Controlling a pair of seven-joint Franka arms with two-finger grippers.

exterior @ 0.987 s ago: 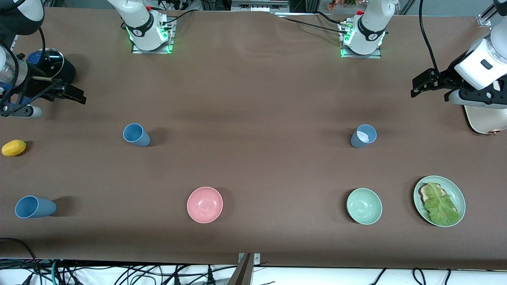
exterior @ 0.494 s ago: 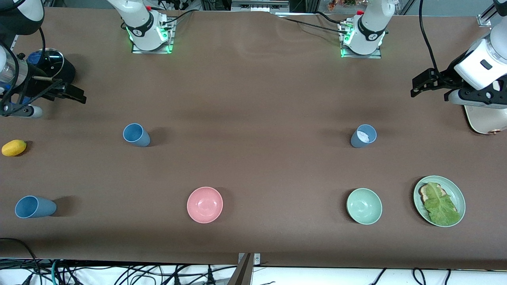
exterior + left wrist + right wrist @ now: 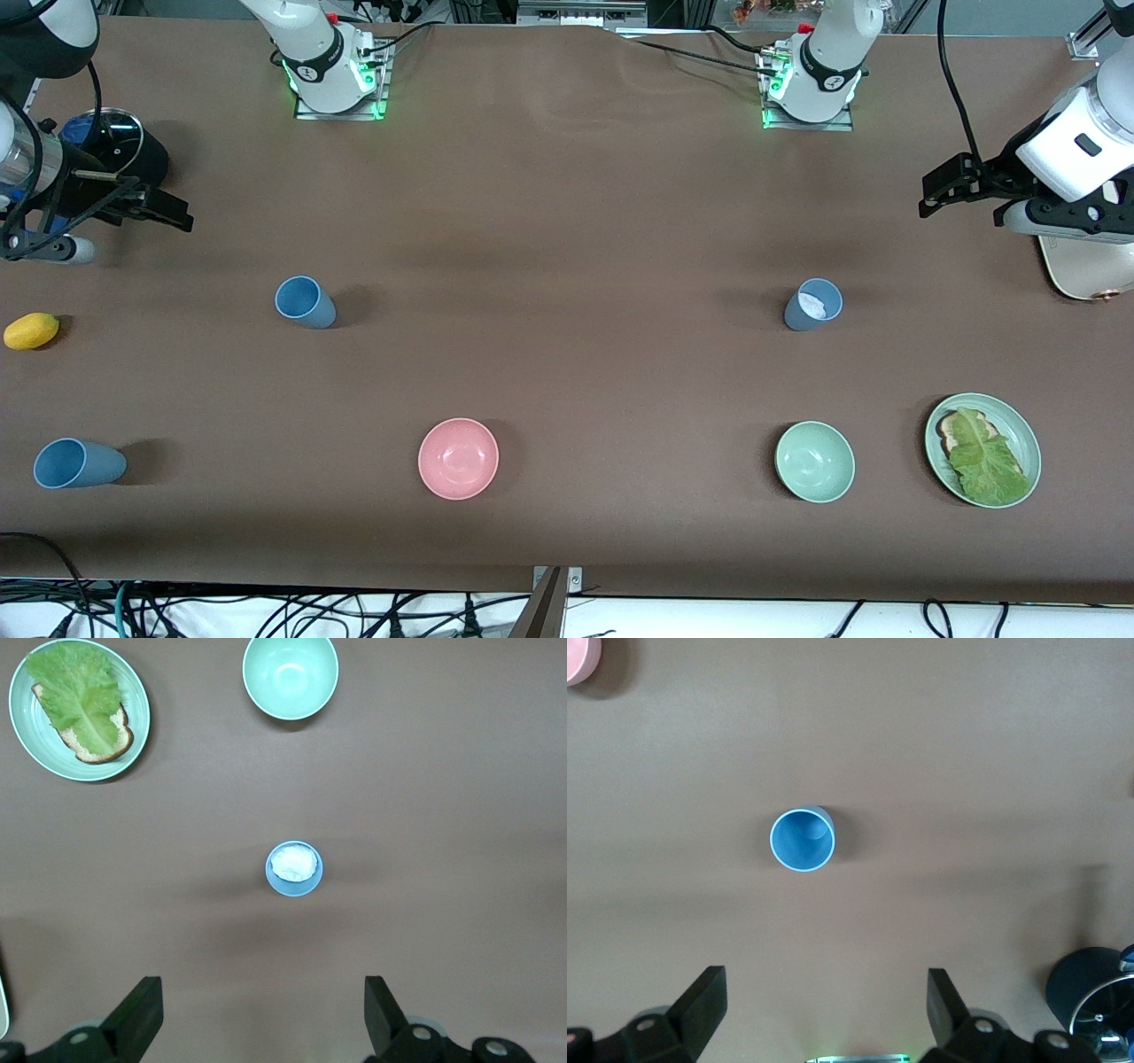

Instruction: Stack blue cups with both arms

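While both arms hang high over table ends, left pincer point(image 3: 257, 1019) spread, right pincer point(image 3: 824, 1014) spread, both empty.

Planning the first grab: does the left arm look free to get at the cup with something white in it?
Probably yes. The left gripper hangs open with nothing in it, the greyer blue cup stands upright and alone, and the green bowl sits well apart.

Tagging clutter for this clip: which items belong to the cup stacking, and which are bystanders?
Job:
blue cup
greyer cup with white inside
third blue cup
left gripper, open
right gripper, open

Bystanders:
pink bowl
green bowl
lettuce plate
lemon
black pot
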